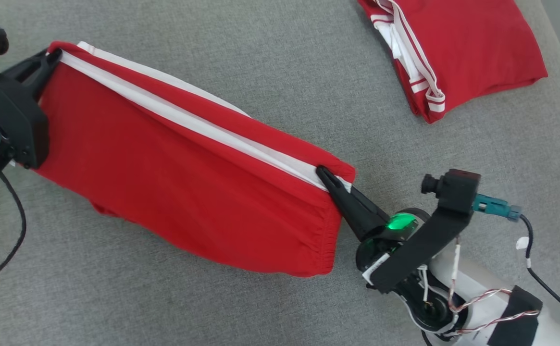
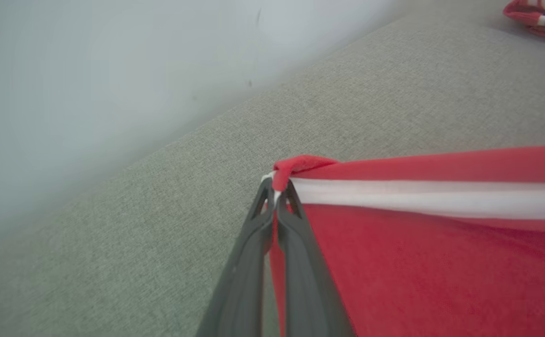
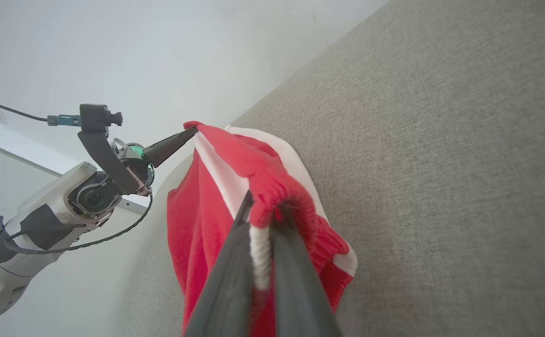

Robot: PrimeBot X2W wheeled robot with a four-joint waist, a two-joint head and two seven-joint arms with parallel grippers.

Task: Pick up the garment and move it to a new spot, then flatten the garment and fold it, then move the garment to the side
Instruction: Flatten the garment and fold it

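The garment [image 1: 179, 192] is red with a white side stripe and hangs stretched out between my two grippers over the grey cushion [image 1: 280, 57]. My left gripper [image 1: 55, 56] is shut on its upper left corner; the left wrist view shows the fingertips [image 2: 277, 185] pinching the red hem beside the stripe [image 2: 440, 199]. My right gripper [image 1: 322, 172] is shut on the elastic waistband end at the right. In the right wrist view my right gripper [image 3: 263, 210] clamps the bunched waistband and the gathered end of the white stripe, and the left gripper [image 3: 192, 131] holds the far corner of the garment [image 3: 197, 224].
A second red and white garment [image 1: 453, 53] lies folded at the back right of the cushion, also seen far off as a folded garment [image 2: 541, 18]. A pale wall [image 2: 90, 70] borders the cushion. A black cable [image 1: 13, 230] hangs at the left.
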